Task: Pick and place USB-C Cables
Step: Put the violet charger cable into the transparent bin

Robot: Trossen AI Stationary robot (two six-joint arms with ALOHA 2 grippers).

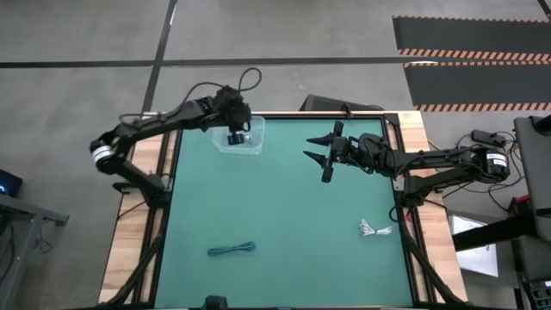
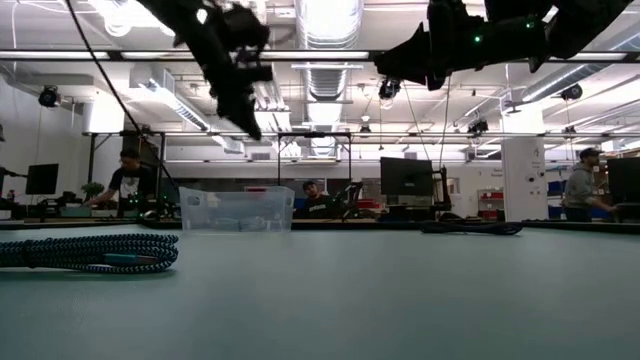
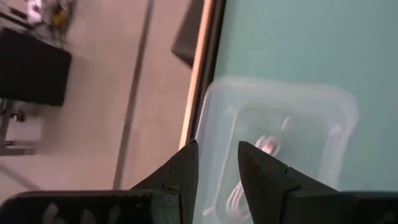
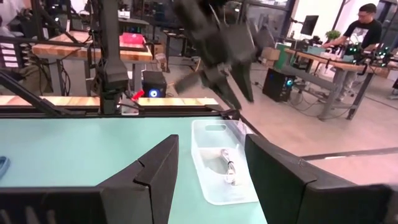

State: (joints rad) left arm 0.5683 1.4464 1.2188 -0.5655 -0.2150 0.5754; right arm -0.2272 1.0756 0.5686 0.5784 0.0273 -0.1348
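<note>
Left gripper (image 1: 235, 138) above clear bin (image 1: 255, 140), fingers slightly apart, empty (right gripper (image 1: 317, 157) wide apart); teal cable (image 1: 232, 250) lies flat on the mat, well in from the edge

A clear plastic bin (image 1: 251, 143) sits on the green table (image 1: 284, 207).

Wide bare green table mat (image 1: 284, 207) across the middle, open to passage. At the far edge, a clear plastic rectangular bin (image 1: 239, 136), blocked from above by the left gripper (image 1: 235, 138) hanging over it, fingers slightly parted. Right gripper (image 1: 318, 155) spread open above the mat, beside the bin. Near the front, a teal braided cable bundle (image 1: 232, 250); near the right edge, a white coiled cable (image 1: 374, 229).
</note>
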